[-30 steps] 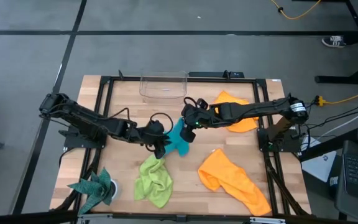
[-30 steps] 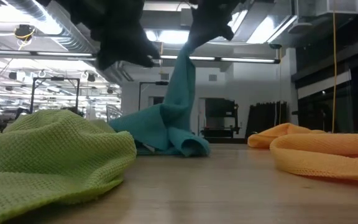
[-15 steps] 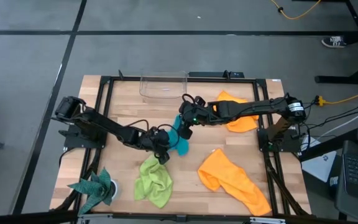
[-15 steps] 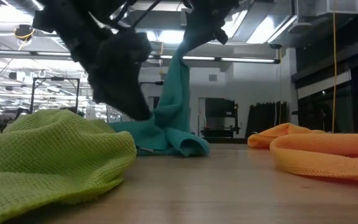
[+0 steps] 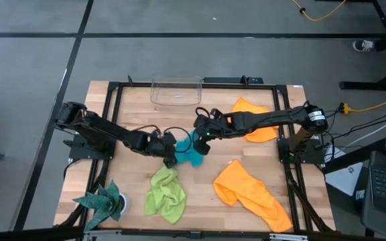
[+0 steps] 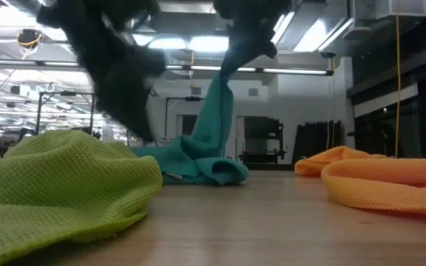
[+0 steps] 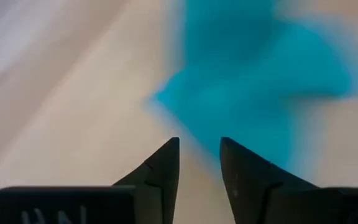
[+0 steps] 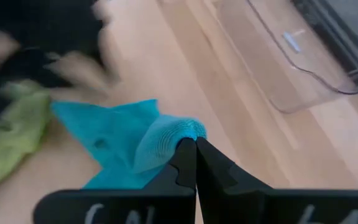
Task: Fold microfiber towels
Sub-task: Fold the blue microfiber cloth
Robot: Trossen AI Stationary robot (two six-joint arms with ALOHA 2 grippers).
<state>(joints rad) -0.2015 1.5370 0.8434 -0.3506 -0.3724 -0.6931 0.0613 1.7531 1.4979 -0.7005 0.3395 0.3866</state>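
Observation:
The turquoise-blue towel (image 5: 193, 152) lies bunched at the table's middle, its upper part drawn up to my right gripper (image 5: 202, 134), which is shut on it. My left gripper (image 5: 171, 154) hangs at the towel's left edge, pointing steeply down. In the left wrist view its fingers (image 7: 199, 144) stand open with a narrow gap, just short of a towel corner (image 7: 166, 102). The lime-green towel (image 5: 166, 194) is crumpled on the table near the front. One orange towel (image 5: 250, 194) rests at the front right. Another orange towel (image 5: 260, 120) lies under my right arm. My right gripper pinches a bunched fold (image 8: 169, 134) of the turquoise towel's upper part between its two fingers, slanting down from the table's right. The towel hangs below the fingers (image 6: 220, 103), and its lower folds (image 6: 198, 166) rest on the table. My left gripper: whether it touches the towel, I cannot tell.
A clear plastic bin (image 5: 176, 92) stands at the far edge. A green spiky-leaved plant in a white pot sits at the front left corner. Bare wood shows between the towels and the bin.
My left gripper has come down toward the turquoise towel's left edge and tipped more steeply downward, its gap unchanged. The towel's hanging part has shifted a little while its lower folds stay on the table.

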